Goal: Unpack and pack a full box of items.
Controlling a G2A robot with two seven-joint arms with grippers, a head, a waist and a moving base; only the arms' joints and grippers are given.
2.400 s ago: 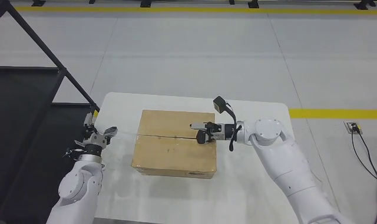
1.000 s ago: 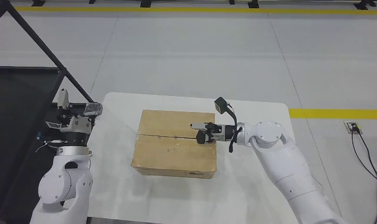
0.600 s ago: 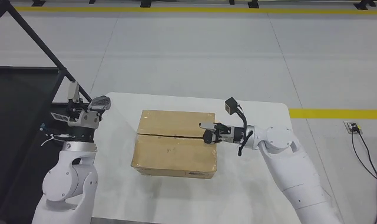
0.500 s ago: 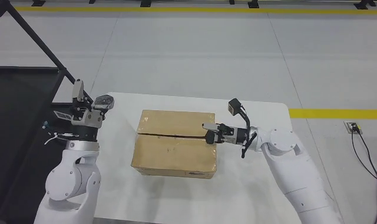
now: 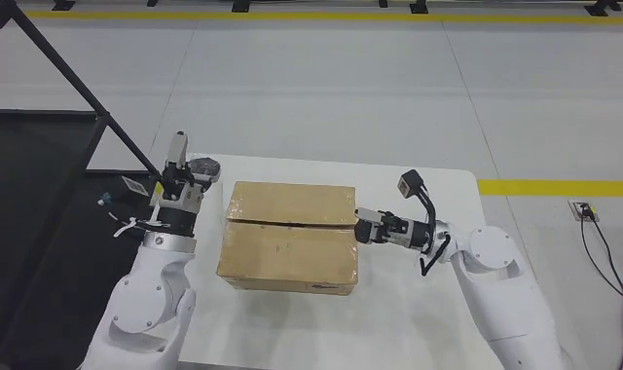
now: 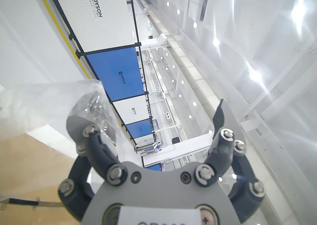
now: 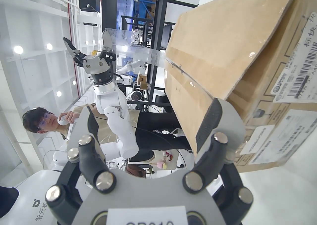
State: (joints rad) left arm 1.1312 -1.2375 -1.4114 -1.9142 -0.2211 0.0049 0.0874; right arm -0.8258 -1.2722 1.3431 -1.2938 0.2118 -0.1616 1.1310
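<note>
Tape removal was what had just moved on. Over the last couple of seconds the left gripper (image 6: 153,117) rose from beside the far part of the white table's left edge to a raised spot just off the left end of the cardboard box (image 5: 287,239). Its fingers were spread wide and clamped nothing, yet a strip of clear tape (image 7: 138,49) clung to one finger. In the right wrist view the strip stretched from that finger back toward the far end of the box's centre seam (image 5: 287,224). Whether its last bit was stuck there or only lay against the edge could not be told. Meanwhile the right gripper (image 7: 151,112) had drawn back from the right part of the lid, where it had sat over the seam, to the box's right end. It was also open, with one pad just beside the upper corner of the labelled end face and holding nothing. The box itself had not shifted: it sat closed in the middle of the table, flaps down, with the seam showing as a thin dark gap toward its left end. By my reading the seal was mostly off and unpacking had hardly begun. The strip needed shedding from the finger before either arm could lift a flap.
</note>
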